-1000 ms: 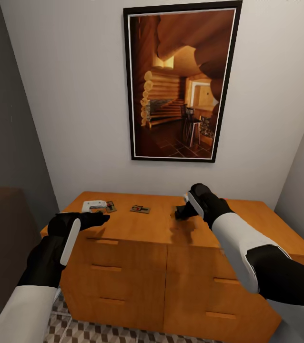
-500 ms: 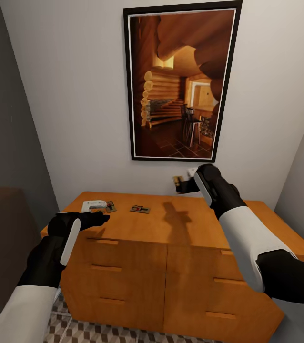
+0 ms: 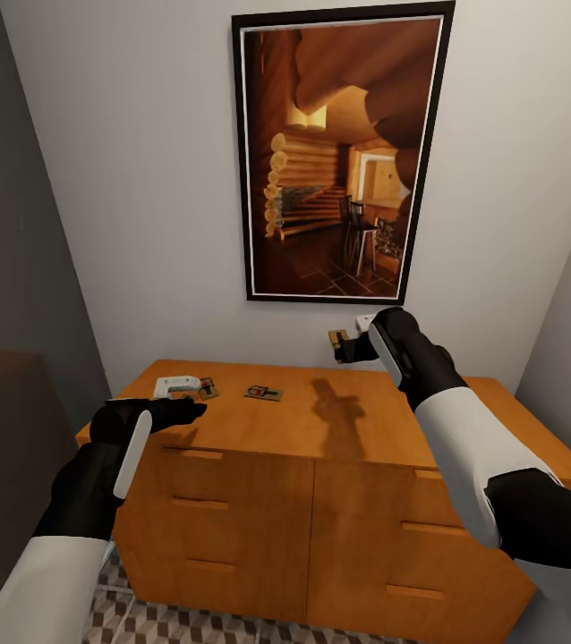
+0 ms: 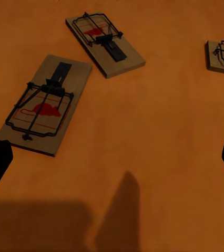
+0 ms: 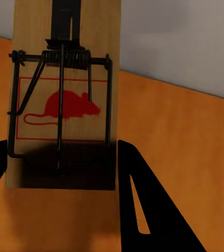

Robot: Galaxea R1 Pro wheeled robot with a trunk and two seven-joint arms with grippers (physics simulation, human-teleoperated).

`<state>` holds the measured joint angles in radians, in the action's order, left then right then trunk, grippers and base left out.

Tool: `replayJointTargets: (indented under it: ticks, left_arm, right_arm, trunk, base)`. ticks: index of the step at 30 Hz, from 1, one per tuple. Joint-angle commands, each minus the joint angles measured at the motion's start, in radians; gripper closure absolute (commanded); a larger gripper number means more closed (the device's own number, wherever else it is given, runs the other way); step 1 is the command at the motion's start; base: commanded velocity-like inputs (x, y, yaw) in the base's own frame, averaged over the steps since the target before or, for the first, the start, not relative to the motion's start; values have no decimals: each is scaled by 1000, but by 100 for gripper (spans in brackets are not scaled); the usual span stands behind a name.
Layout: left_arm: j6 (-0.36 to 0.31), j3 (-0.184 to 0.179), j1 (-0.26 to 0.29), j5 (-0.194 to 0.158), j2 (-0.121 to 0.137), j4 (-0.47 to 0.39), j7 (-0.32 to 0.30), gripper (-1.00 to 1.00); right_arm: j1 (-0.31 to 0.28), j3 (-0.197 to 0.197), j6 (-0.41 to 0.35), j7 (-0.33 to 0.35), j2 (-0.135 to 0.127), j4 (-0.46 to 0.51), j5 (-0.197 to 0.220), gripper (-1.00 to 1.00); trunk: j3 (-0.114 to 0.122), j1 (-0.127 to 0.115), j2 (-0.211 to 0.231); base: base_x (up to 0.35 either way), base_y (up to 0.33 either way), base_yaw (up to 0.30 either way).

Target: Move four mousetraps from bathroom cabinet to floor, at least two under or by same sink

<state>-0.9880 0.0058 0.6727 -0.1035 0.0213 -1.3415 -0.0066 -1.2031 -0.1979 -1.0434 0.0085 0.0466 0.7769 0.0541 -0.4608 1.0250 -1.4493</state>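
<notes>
The low orange-brown wooden cabinet [image 3: 321, 420] with flat drawer fronts and slim bar handles stands against a plain pale wall, filling the end of a narrow space between a dark grey wall on the left and a lighter one on the right. Above it hangs a tall black-framed picture of a log-cabin interior [image 3: 339, 152]. At the foot of the cabinet a strip of floor tiled in small brown, beige and white cubes [image 3: 142, 617] shows.

The black right gripper [image 3: 337, 343] is raised above the cabinet top, its fingers pinching a small flat wooden mousetrap with dark wire and a red mouse print [image 5: 64, 100]; its shadow falls on the wood below.

The black left gripper [image 3: 198, 410] hovers at the cabinet's front left edge with its fingers spread apart and nothing between them. On the top ahead of it lie three more mousetraps: one nearest [image 4: 43, 102], a second just beyond [image 4: 104, 44] and a third off to the side [image 4: 223, 56].
</notes>
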Motion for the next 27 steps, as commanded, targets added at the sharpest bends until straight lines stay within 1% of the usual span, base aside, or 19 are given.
replayJointTargets:
  ticks: [1, 5, 7, 10, 11, 12, 15, 18, 21, 23, 26, 27]
  left_arm:
    - [-5, 1, 1, -5, 0, -1, 0, -100]
    - [-5, 1, 1, -5, 0, -1, 0, -100]
    - [7, -10, 12, 6, 12, 11, -11, -100]
    - [24, -27, 29, 24, 28, 27, -28, -100]
    - [29, -21, 35, 30, 34, 33, -33, -100]
    - [23, -15, 40, 25, 40, 39, -34, -100]
    - [6, 1, 23, 9, 31, 25, -17, -100]
    - [-10, 18, 9, -7, 30, 8, 0, -100]
    - [-27, 22, 5, -23, 35, -9, 4, -100]
    - [-38, 23, 4, -22, 43, -20, 5, -100]
    - [-49, 23, 9, -2, 60, -37, 7, -100]
    - [-49, 23, 15, 4, 65, -31, 7, -100]
  right_arm:
    - [-1, -1, -4, -2, 0, 1, 8, 100]
    - [-1, -1, -4, -1, 0, 1, 10, 100]
    - [11, -5, -4, 8, -12, 12, 15, 100]
    - [11, -6, -4, 8, -9, 15, 15, 100]
    - [11, -8, -4, 9, -6, 10, 14, 100]
    - [11, -9, -4, 9, -3, 4, 10, 100]
    - [11, -7, -4, 10, 0, -7, 7, 100]
    - [11, -6, -4, 10, -1, 6, 6, 100]
    - [11, -5, -4, 10, -2, 18, 6, 100]
    - [11, -5, -4, 10, -2, 21, 6, 100]
    - [11, -5, -4, 10, -2, 27, 6, 100]
    - [11, -5, -4, 10, -3, 28, 5, 100]
  trunk:
    - [-1, 0, -1]
    - [-1, 0, -1]
    - [-1, 0, -1]
    - [-1, 0, -1]
    - [-1, 0, -1]
    - [-1, 0, -1]
    - [-1, 0, -1]
    - [-1, 0, -1]
    - [-1, 0, -1]
    - [-1, 0, -1]
    - [-1, 0, -1]
    - [-1, 0, -1]
  base:
    - [0, 0, 0]
    - [0, 0, 0]
    - [0, 0, 0]
    - [0, 0, 0]
    - [0, 0, 0]
    - [0, 0, 0]
    - [0, 0, 0]
    - [0, 0, 0]
    - [0, 0, 0]
    - [0, 0, 0]
    - [0, 0, 0]
    - [0, 0, 0]
